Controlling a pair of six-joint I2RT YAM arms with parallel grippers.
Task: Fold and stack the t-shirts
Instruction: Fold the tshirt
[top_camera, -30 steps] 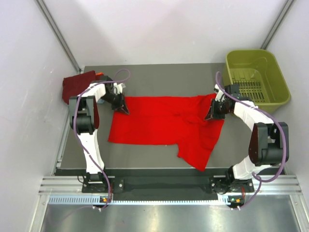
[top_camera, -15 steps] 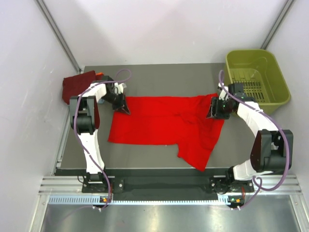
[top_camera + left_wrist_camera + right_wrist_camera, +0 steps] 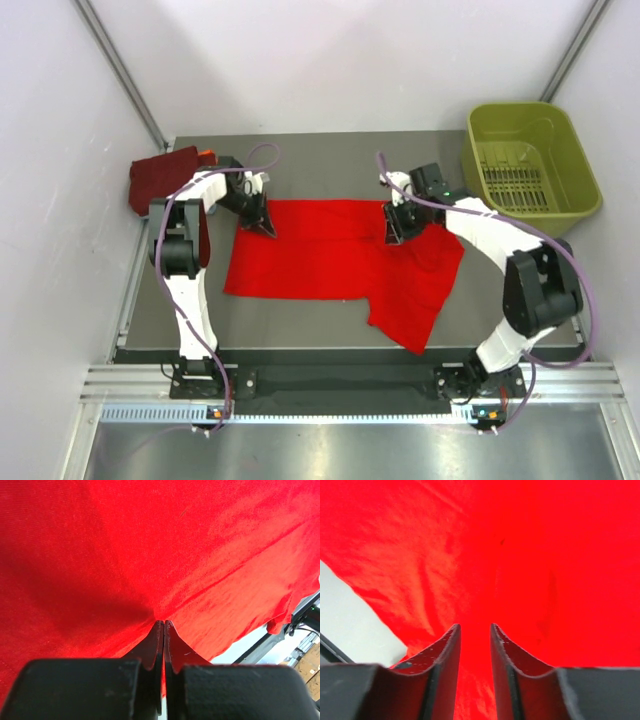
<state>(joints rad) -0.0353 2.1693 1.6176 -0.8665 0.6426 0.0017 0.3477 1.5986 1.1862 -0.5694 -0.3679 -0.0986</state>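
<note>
Swung right fingers (image 3: 397, 234) leftward along far edge of red t-shirt (image 3: 320, 262); narrowly parted there, grip unclear. Hovering just over far-left part with shut left fingers (image 3: 263, 226); lying lengthwise left-right between both.

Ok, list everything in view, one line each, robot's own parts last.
red t-shirt: one, bright red, spread flat across the middle of the table.
maroon shirt: one, dark maroon, bunched at the far left corner.
orange cloth: one sliver, orange, peeking out beside the maroon shirt.
basket: one, olive-green plastic, far right corner.
table: one, dark grey.
arms: two, white and black with purple cables, bases at the near edge.
left fingers: black, shut just over the red t-shirt's far left edge.
right fingers: black, slightly apart, held above the red t-shirt's far right part.
</note>
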